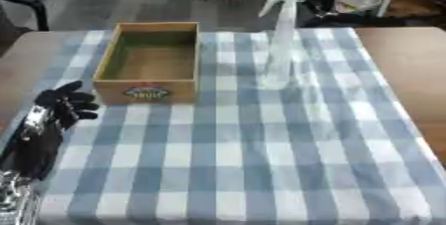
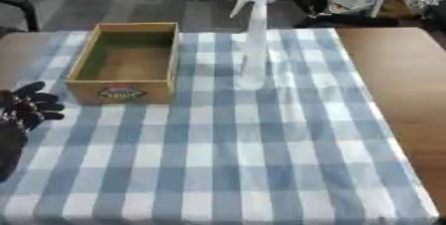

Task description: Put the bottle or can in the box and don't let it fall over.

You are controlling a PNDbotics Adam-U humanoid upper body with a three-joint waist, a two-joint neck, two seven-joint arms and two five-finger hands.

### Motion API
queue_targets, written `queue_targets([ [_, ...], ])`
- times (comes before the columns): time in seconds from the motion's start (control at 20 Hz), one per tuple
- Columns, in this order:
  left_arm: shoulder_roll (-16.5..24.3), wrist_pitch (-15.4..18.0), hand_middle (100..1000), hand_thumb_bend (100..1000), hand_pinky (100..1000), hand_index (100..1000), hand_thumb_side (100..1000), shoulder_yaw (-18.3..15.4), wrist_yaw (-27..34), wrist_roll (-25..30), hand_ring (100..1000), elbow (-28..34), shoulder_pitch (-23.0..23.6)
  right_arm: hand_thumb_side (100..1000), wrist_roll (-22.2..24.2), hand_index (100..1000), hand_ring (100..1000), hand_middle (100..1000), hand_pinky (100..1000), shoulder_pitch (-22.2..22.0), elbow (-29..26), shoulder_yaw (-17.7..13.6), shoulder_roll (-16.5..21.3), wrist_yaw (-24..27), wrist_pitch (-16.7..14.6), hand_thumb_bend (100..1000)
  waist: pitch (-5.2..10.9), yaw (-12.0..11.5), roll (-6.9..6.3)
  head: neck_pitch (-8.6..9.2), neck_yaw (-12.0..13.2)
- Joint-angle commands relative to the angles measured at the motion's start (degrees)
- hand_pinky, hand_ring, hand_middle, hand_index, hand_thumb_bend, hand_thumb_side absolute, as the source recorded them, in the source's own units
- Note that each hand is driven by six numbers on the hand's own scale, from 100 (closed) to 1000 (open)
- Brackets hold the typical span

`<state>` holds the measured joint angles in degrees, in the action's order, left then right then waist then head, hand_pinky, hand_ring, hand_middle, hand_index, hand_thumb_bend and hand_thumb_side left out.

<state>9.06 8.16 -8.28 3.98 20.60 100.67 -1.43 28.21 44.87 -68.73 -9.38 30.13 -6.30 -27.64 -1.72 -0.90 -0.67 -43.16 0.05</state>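
Cloth [image 1: 261, 144] in blue-and-white check covers a brown table [image 1: 409, 64]; grey floor and clutter lie beyond. One wooden box [image 1: 148, 62], one clear spray bottle [image 1: 280, 40]. The left hand [image 1: 62, 104] hovers at the cloth's left edge, fingers up and relaxed, holding nothing. The box sits just ahead and right of it; the bottle stands upright further right, beside the box.

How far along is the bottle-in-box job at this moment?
Nothing looks done yet: the spray bottle stands upright on the checked cloth, to the right of the wooden box, which holds nothing. Nothing is in hand; the left hand hovers near the box's front corner, holding nothing. The right hand is out of view. Grasping, lifting and placing upright are all left.
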Motion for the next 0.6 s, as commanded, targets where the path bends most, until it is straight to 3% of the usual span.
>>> queue_targets([
  [0.05,0.92,0.07,669,180,697,888,1000,0.38,0.23,0.53,697,0.85,-0.4,611,2.06,892,756,727,874,6.4,9.17,1.44,2.27,-4.74,-2.85,100,0.35,-0.51,-0.03,0.97,-1.24],
  [0.3,0.91,0.08,669,180,697,888,1000,0.92,0.46,1.1,697,0.79,-0.63,612,4.25,933,800,767,894,15.69,21.28,1.18,-0.69,-15.71,-4.84,100,0.3,-2.09,-0.1,1.27,-3.03],
  [0.35,0.89,0.06,669,180,697,888,1000,1.03,0.53,1.21,697,0.76,-0.68,648,4.09,947,826,790,907,16.96,22.69,0.97,-1.52,-17.99,-5.07,100,0.28,-2.4,-0.11,1.39,-3.44],
  [0.4,0.88,0.04,669,180,697,888,1000,1.21,0.61,1.37,697,0.74,-0.79,616,3.82,951,837,801,914,18.14,23.89,0.75,-2.35,-20.27,-5.2,100,0.24,-2.77,-0.12,1.52,-3.96],
  [0.6,0.83,0.03,669,181,697,889,1000,1.86,1.0,2.05,697,0.74,-1.44,650,2.23,969,889,836,951,21.44,26.93,-0.23,-5.33,-27.42,-5.46,100,0.1,-4.43,-0.1,1.9,-6.06],
])
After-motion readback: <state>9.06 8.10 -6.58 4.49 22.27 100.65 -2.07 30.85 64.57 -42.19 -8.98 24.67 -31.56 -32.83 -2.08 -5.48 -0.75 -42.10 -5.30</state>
